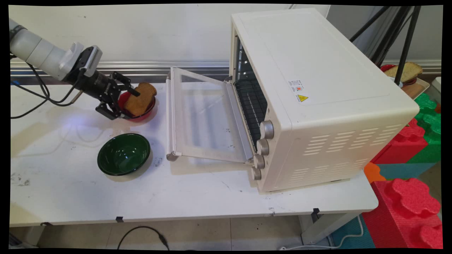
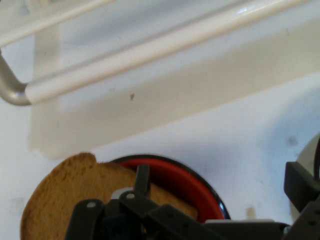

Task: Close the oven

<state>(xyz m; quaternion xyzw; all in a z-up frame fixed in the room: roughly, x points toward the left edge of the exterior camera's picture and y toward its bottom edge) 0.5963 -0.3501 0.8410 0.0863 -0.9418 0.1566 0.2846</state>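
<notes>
Brown toast slice [image 1: 140, 99] leans in red bowl [image 1: 150, 110], far left of table [image 1: 212, 197]. Gripper [image 1: 120, 100] spread wide, one finger over slice, the other off past the bowl, not clamped. Green bowl [image 1: 123, 154] nearer; oven [image 1: 317, 95] door [image 1: 203, 116] folded down alongside.

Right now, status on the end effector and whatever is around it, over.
End effector open, one finger over the toast slice in the red bowl, the other off past the bowl. Green bowl empty, nearer the table's front. Toaster oven to the right, door folded down.
</notes>
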